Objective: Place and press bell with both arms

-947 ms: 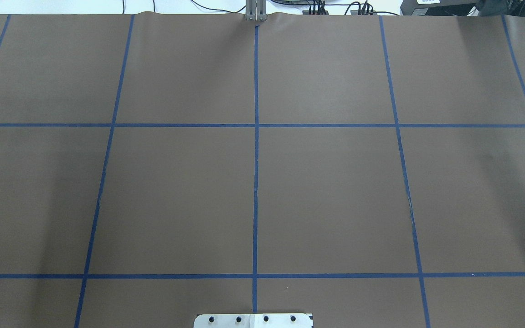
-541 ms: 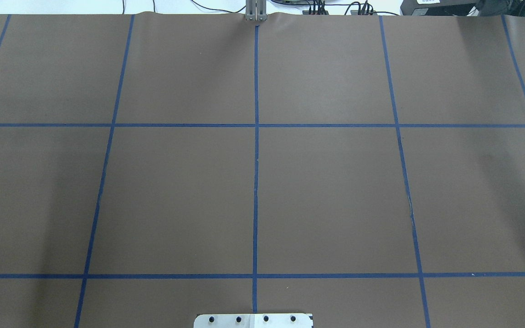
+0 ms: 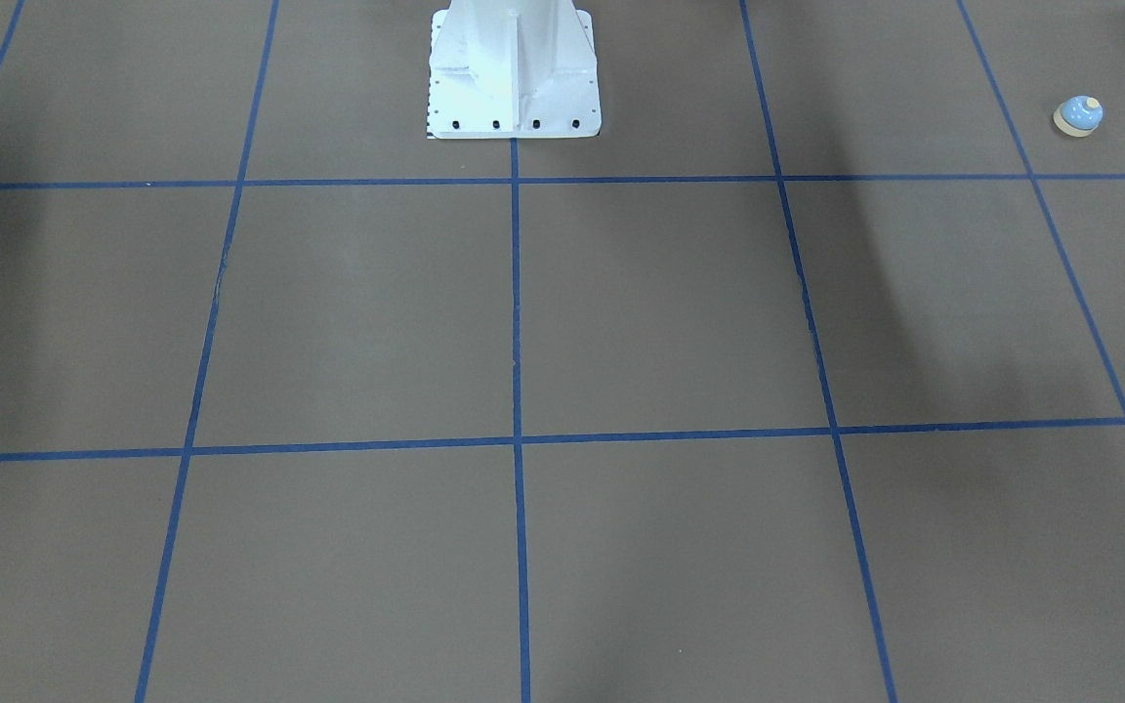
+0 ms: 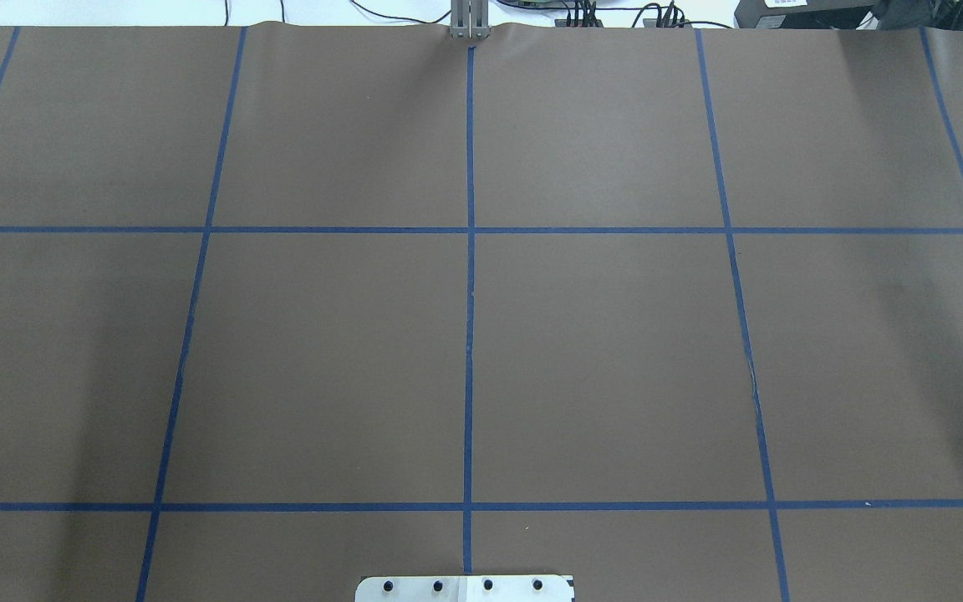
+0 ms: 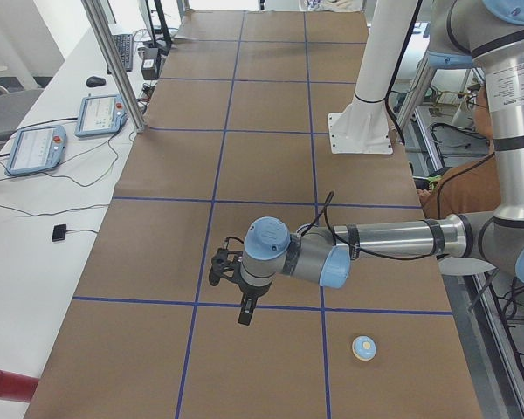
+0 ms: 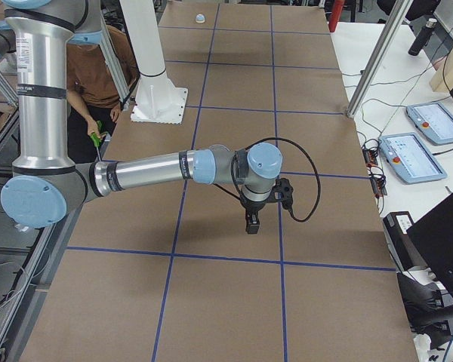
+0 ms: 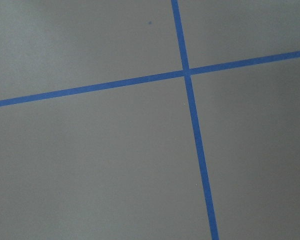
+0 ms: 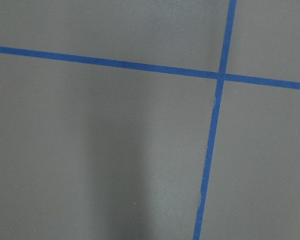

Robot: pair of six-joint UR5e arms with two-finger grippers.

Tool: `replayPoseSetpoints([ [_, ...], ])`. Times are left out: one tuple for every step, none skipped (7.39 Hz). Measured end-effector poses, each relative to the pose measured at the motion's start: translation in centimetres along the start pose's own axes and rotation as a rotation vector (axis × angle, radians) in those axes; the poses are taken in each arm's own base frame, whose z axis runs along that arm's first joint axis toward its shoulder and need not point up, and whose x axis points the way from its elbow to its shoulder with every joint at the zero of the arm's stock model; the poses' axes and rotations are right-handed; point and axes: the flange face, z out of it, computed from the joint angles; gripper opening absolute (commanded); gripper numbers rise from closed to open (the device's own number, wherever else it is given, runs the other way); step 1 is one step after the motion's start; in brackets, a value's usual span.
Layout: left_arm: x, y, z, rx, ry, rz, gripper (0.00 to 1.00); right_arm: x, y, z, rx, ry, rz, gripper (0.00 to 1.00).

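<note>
The bell (image 3: 1078, 115) stands upright on the brown mat near the table's end on my left; it also shows in the exterior left view (image 5: 363, 348) and, far off, in the exterior right view (image 6: 200, 17). My left gripper (image 5: 244, 314) hangs above the mat with its fingers pointing down, apart from the bell. My right gripper (image 6: 251, 225) hangs above the mat at the other end, fingers down. Both show only in the side views, so I cannot tell whether they are open or shut. The wrist views show only mat and blue tape.
The white pedestal (image 3: 514, 68) stands at the table's robot side. An operator in a brown shirt (image 6: 98, 75) sits behind it. Teach pendants (image 5: 35, 148) and cables lie on the white side table, by a metal frame post (image 5: 113, 61).
</note>
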Motion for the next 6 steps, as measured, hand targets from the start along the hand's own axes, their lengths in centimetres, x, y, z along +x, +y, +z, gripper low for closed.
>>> replayPoseSetpoints([
  [-0.2,0.8,0.2,0.003,0.000,0.002,1.00,-0.1,0.0,-0.1,0.002,-0.002,-0.002,1.00],
  [-0.4,1.8,0.4,0.009,-0.001,0.008,1.00,-0.2,0.0,-0.2,0.004,-0.003,-0.004,1.00],
  [-0.6,3.1,0.6,0.017,0.000,0.015,1.00,-0.3,0.0,-0.2,0.005,-0.007,-0.006,1.00],
  [-0.8,4.7,0.9,0.025,0.001,0.023,1.00,-0.5,-0.1,-0.3,0.008,-0.015,-0.008,1.00],
  [-1.3,6.3,1.5,0.023,0.001,0.021,1.00,-0.7,-0.2,-0.4,0.011,-0.026,-0.011,1.00],
  [-2.2,7.7,2.6,0.003,0.001,0.006,1.00,-0.9,-0.3,-0.5,0.013,-0.035,-0.013,1.00],
])
